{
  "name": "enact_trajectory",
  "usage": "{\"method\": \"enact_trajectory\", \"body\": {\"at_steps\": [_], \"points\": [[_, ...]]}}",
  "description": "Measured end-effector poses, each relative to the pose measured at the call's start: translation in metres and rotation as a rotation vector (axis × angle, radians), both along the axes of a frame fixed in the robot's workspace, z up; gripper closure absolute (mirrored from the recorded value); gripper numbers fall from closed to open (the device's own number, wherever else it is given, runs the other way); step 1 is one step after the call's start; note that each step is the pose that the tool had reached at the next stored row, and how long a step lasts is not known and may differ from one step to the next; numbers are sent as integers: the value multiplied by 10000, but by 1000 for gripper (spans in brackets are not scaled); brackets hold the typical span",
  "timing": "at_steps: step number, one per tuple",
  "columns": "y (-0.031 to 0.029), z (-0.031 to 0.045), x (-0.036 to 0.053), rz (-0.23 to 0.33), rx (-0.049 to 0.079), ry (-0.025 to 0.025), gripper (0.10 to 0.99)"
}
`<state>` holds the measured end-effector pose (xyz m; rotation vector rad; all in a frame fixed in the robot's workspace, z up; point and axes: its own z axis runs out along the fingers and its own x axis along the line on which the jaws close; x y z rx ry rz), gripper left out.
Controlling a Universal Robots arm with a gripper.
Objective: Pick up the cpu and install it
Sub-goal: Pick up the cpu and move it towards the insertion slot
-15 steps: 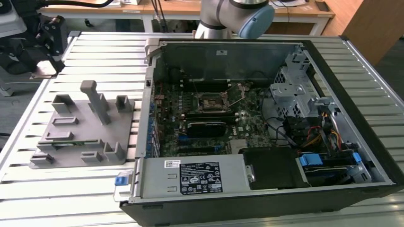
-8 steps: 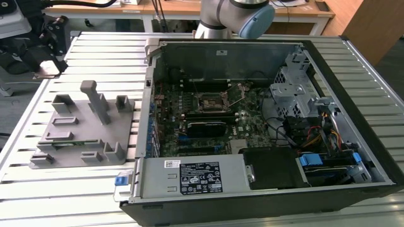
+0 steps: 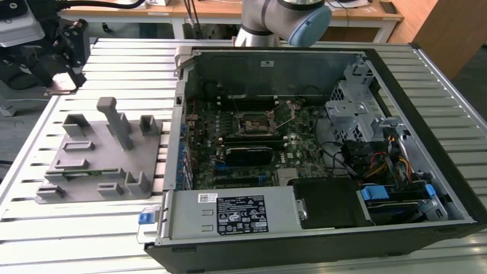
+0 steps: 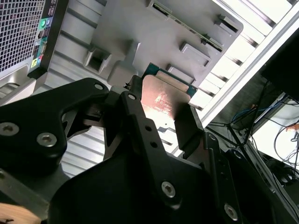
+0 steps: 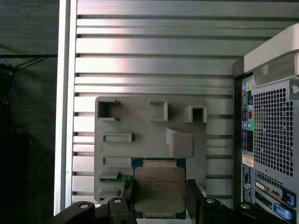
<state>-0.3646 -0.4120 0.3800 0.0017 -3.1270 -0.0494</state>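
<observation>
While the grey fixture (image 5: 145, 135) lies beyond, the jaws grip the cpu (image 5: 159, 189) by its opposite edges.

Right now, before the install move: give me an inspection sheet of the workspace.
Surface: slatted metal table, carrying the grey fixture and the open computer case.
Job's things: cpu held clear of the fixture; black-framed socket sits inside the case.
Clutter: nothing seen.
Grippers: gripper shut on the cpu, fingers on two opposite edges.
Cables: wire bundle inside the case, at the exterior view's right.
Surroundings: wooden desk beyond the table.
</observation>
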Motion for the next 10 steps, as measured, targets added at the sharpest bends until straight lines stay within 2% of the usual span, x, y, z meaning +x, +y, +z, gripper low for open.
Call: {"method": "enact_trajectory", "body": {"at_steps": [10], "points": [[0, 0, 96, 0, 1, -1, 561]]}}
